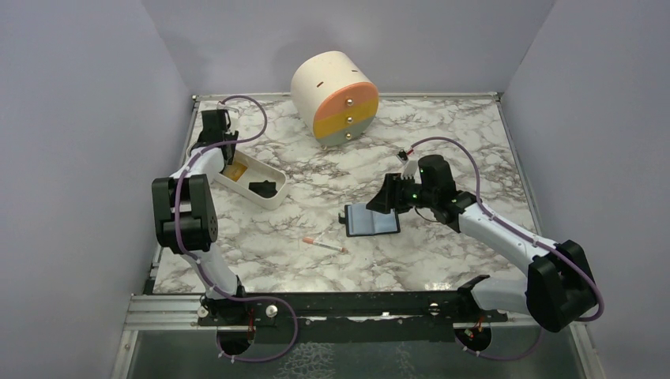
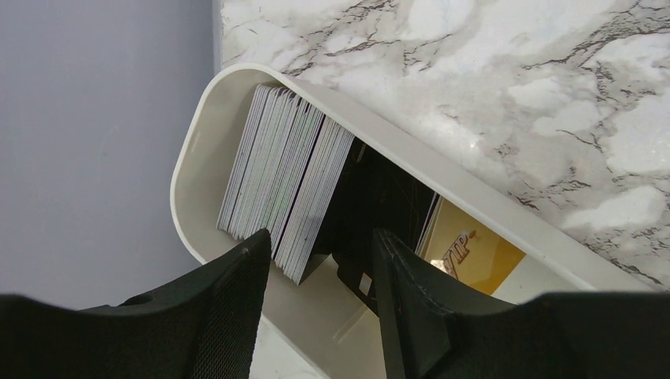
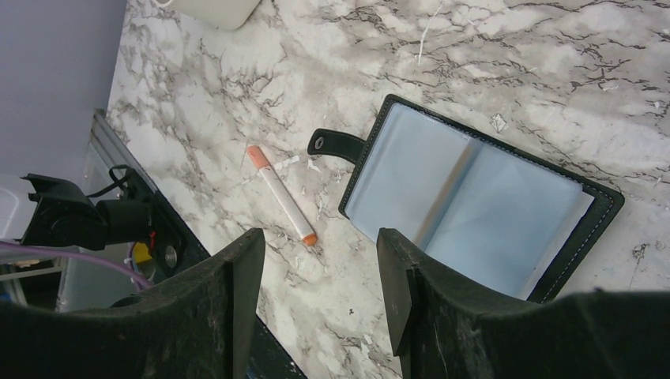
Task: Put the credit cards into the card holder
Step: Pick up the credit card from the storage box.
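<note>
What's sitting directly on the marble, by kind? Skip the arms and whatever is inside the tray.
card holder, lying open: 1
white tray: 1
round drawer box: 1
white-and-orange stick: 1
Total: 4

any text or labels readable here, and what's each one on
"VIP": on the orange-yellow card in the white tray; any further print is out of sight.
Stack of cards: edge-on, no print visible.
Card holder, white-and-orange stick, drawer unit: no readable text.
</note>
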You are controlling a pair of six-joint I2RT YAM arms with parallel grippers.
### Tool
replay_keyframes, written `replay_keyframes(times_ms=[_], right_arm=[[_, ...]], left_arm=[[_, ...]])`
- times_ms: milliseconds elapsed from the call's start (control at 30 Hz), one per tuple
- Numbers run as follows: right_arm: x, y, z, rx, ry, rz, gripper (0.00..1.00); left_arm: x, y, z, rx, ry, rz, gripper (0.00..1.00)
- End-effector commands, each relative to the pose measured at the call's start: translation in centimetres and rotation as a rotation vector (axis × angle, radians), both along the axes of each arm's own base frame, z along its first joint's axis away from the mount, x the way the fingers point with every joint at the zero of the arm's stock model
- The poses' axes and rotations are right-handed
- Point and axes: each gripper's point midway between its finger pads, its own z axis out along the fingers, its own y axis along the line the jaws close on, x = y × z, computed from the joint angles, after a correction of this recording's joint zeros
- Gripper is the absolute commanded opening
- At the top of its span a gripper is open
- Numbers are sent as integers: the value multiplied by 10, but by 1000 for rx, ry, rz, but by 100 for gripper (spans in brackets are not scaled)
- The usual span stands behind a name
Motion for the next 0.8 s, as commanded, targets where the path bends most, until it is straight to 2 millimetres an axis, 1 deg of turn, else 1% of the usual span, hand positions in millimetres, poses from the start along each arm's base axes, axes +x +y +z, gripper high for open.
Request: replay_keyframes(times_ms=[0, 133, 333, 433, 533, 767], right_arm=[[3, 4, 9, 11, -30, 7, 55], [4, 2, 8, -1, -32, -1, 55], [4, -2, 8, -13, -43, -16, 54], [4, -2, 7, -14, -39, -16, 55], [5, -2, 7, -16, -37, -18, 55], [8, 1, 7, -13, -34, -16, 54]], left_arm=[[8, 15, -4, 65, -13, 24, 52], [10, 17, -11, 80, -10, 26, 52], [18, 26, -12, 124, 0, 39, 52], [19, 28, -20, 140, 25, 41, 52], [19, 28, -24, 137, 31, 40, 51], [22, 35, -16, 181, 24, 58, 47]])
